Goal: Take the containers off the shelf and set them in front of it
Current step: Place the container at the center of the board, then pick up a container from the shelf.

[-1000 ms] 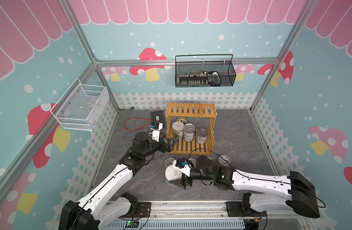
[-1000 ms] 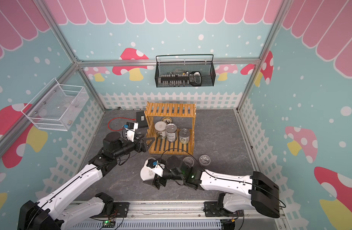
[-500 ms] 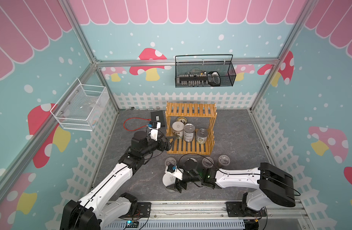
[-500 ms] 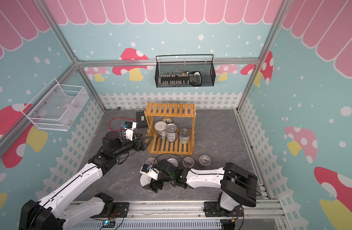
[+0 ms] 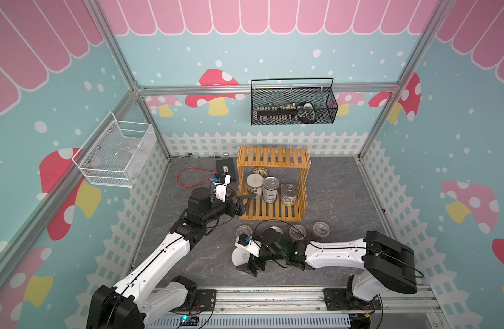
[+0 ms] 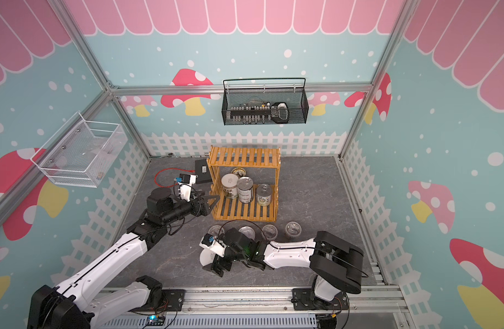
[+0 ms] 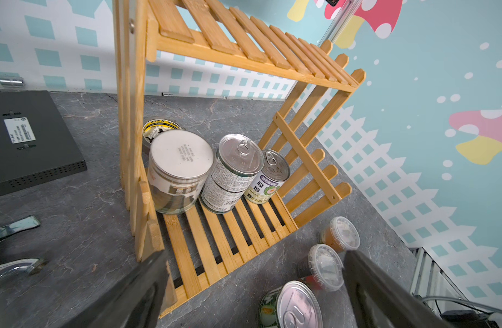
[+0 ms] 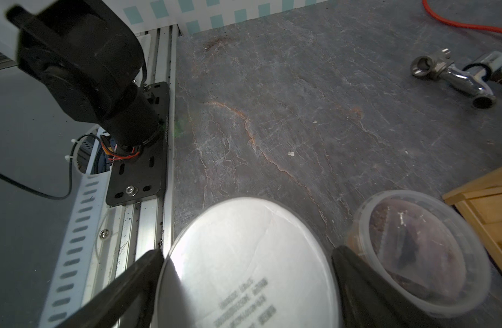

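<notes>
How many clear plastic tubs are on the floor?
3 clear lidded plastic tubs before the yellow slatted wooden shelf: one by its left corner, two near its right. The right arm may hide more.

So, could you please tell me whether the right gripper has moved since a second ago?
Yes: the right gripper has moved away from the shelf, toward the front rail.
</notes>
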{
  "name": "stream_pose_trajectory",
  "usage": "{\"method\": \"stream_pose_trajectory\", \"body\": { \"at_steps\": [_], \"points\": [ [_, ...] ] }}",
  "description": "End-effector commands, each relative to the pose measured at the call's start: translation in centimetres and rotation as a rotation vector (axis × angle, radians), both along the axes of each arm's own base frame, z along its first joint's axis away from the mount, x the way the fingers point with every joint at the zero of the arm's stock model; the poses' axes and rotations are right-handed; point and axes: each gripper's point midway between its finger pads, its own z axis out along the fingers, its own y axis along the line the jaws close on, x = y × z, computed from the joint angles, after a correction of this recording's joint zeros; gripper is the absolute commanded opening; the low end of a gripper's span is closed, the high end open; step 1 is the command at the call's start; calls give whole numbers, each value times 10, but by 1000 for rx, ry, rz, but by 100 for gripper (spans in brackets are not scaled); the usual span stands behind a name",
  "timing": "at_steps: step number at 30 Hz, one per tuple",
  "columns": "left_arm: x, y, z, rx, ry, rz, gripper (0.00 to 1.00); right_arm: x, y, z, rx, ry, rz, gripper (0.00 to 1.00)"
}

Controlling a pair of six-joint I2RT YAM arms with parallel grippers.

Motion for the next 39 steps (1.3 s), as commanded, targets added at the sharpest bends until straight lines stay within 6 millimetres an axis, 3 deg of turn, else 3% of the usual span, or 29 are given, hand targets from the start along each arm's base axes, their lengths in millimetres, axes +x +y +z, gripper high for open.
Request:
{"method": "stream_pose_trajectory", "body": {
  "at_steps": [1, 7, 12, 17, 26, 39],
  "points": [
    [2, -1, 11, 0, -26, -14, 99, 12, -2, 33, 64, -58, -48, 99],
    [0, -1, 14, -3, -34, -17, 99, 39, -40, 71, 137, -117, -189, 99],
    [-2, -1, 12, -9, -26, -23, 99, 107, -91, 84, 131, -99, -478, 98],
    [-4, 0, 12, -10, -29, -16, 99, 160, -116, 93, 117, -108, -710, 97],
    [-4, 0, 10, -9, -26, -21, 99, 222, -123, 84, 61, -149, -890, 99],
    [-5, -1, 8, -9, -24, -29, 99, 276, -127, 61, 44, -117, -976, 99]
  ]
}}
